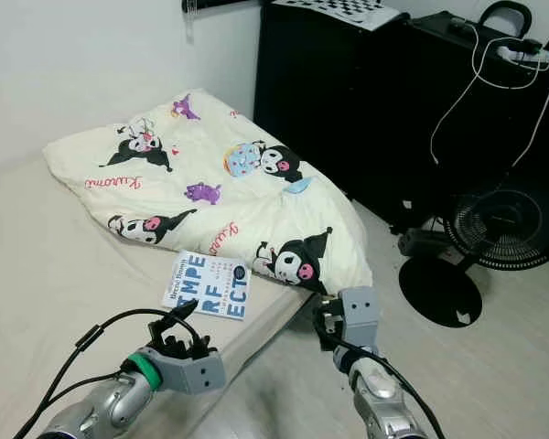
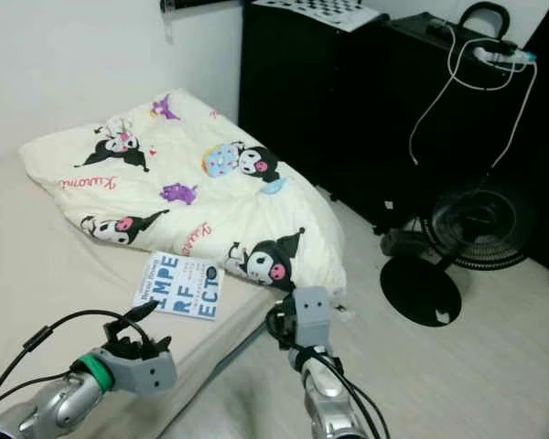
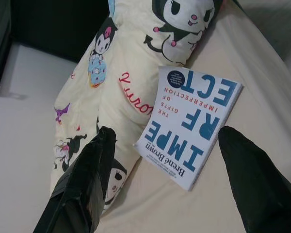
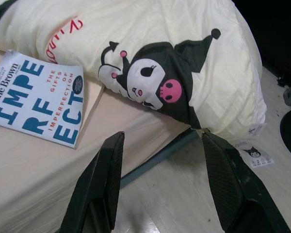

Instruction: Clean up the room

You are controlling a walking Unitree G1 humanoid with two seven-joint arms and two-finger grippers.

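one book (image 1: 207,284) is lying flat on the beige mattress (image 1: 46,265), its white cover with blue letters facing up, near the mattress's edge and just beside the lower hem of one cream quilt (image 1: 210,183) printed with black cartoon characters. the quilt is sprawling across the mattress in a loose heap, and one corner is hanging over the mattress edge toward the pale floor (image 1: 494,366).

two grippers are showing. the left gripper (image 3: 169,160) is hovering over the mattress just short of the book, its two black fingers (image 3: 94,165) spread wide apart and holding nothing; through the left wrist view the book is sitting between the two fingertips, with no contact. the right gripper (image 4: 160,170) is hanging above the mattress edge and the floor, below the quilt's drooping corner, its two fingers also spread and empty.

to the right, one black cabinet (image 1: 348,101) is standing against the wall, with two white cables (image 1: 467,82) dangling down its front. one black floor fan (image 1: 494,229) is sitting on the floor before it, with a round black base (image 1: 439,291) beside it.
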